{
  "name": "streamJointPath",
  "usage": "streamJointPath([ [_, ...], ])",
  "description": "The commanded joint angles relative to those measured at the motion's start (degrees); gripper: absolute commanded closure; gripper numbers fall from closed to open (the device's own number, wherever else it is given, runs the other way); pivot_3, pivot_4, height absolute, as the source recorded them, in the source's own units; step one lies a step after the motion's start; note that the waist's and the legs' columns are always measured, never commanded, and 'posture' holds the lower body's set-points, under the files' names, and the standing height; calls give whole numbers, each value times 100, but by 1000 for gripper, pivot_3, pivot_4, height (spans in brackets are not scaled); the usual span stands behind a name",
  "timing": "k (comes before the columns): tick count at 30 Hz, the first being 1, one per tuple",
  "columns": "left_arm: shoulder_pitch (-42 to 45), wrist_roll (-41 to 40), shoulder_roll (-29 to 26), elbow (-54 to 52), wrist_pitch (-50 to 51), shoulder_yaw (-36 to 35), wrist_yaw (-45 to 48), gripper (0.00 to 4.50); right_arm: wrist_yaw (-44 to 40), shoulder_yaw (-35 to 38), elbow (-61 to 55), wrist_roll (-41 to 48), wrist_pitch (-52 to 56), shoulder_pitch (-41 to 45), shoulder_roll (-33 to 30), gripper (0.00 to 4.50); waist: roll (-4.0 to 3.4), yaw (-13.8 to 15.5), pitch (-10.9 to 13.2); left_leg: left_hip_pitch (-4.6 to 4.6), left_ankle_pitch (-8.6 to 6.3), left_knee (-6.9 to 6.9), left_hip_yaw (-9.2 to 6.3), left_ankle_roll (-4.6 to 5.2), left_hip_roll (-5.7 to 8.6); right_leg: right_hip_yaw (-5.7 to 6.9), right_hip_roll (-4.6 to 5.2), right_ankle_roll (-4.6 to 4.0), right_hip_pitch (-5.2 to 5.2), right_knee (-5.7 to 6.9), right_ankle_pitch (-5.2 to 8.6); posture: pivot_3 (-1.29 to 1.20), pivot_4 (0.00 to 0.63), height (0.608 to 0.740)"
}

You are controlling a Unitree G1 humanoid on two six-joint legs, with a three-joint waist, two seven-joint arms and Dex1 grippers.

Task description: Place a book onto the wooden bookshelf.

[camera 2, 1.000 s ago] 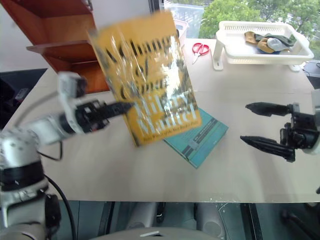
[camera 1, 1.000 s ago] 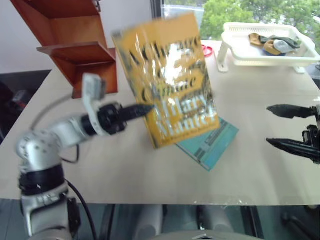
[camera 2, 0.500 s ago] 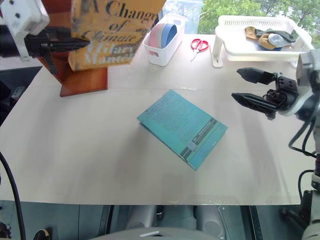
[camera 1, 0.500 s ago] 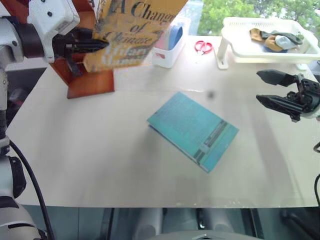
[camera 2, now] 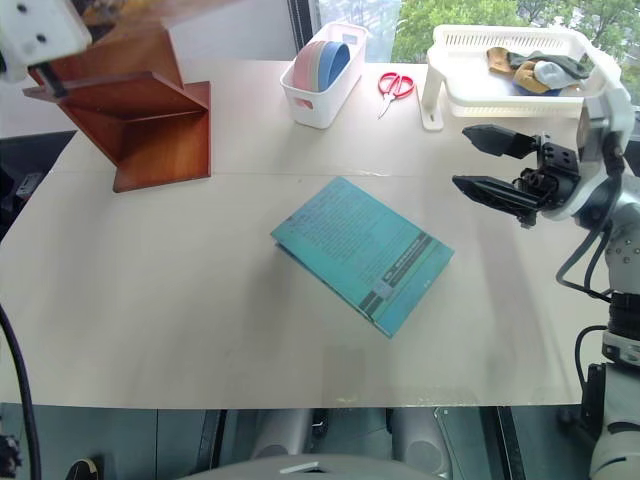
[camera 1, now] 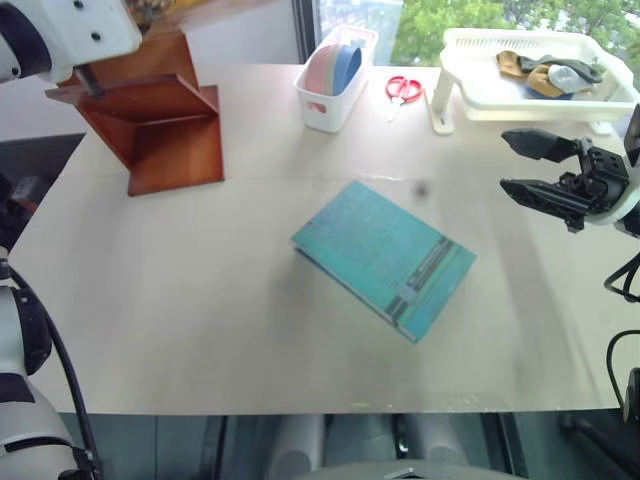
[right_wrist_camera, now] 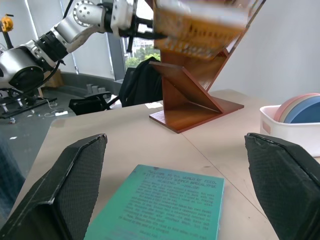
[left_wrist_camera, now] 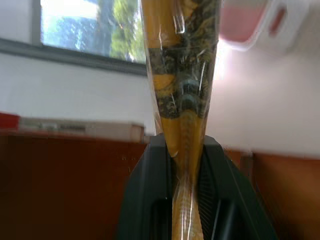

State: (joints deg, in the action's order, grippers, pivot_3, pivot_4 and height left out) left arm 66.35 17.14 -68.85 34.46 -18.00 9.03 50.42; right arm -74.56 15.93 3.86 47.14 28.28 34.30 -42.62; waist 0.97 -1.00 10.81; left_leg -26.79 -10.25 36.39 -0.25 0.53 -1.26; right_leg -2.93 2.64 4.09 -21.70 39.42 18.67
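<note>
- Left gripper [left_wrist_camera: 186, 165]: fingers clamped on the yellow-orange book [right_wrist_camera: 200, 22], held in the air above the wooden bookshelf [camera 1: 160, 125].
- Right gripper [camera 2: 480, 160]: fingers spread wide, empty, above the bench [camera 1: 200, 300].
- Teal book [camera 1: 385, 255]: flat on the bench, mid-surface.

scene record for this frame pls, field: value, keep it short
held item: thick yellow-orange glossy paperback book, pinched in the left gripper, raised over the shelf
target: reddish-brown wooden bookshelf at the table's far left
right gripper: open, empty, above the table
on table: thin teal-blue book lying flat mid-table
far edge: white bin of pink and blue discs, red-handled scissors, white plastic tray
</note>
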Motion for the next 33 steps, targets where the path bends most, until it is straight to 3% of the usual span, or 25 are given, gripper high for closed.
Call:
streamJointPath([
  [1,222,602,-371,298,-374,69,-255,4285,38,277,-84,155,-148,142,46,0,0,5,0,0,-1,1,0,1,0,0,0,0,0,2,0,0,150,740],
  [7,490,1193,-367,836,-204,287,-249,4285,12,535,-217,678,112,232,72,0,2,33,2,0,-14,22,-6,23,0,7,1,0,1,33,0,0,150,740],
  [17,806,1822,-247,1463,48,582,-315,78,51,587,-145,698,90,308,23,0,2,0,2,2,-14,51,-10,25,-2,8,-3,0,2,59,0,0,150,740],
  [26,644,1822,-434,1616,30,467,-498,78,24,590,-75,645,56,292,-7,0,2,3,2,1,-14,52,-10,26,-3,8,-3,0,2,59,0,0,150,740],
  [30,104,532,-475,1100,81,-515,-320,78,73,734,-155,744,182,126,-97,0,2,-2,2,1,-14,52,-10,25,-5,6,-2,0,1,58,0,0,150,740],
  [33,-848,-490,-400,17,667,-1383,24,78,213,936,-345,907,384,-218,-123,0,1,8,1,2,-14,55,-15,25,-21,10,1,0,3,63,0,0,150,740],
])
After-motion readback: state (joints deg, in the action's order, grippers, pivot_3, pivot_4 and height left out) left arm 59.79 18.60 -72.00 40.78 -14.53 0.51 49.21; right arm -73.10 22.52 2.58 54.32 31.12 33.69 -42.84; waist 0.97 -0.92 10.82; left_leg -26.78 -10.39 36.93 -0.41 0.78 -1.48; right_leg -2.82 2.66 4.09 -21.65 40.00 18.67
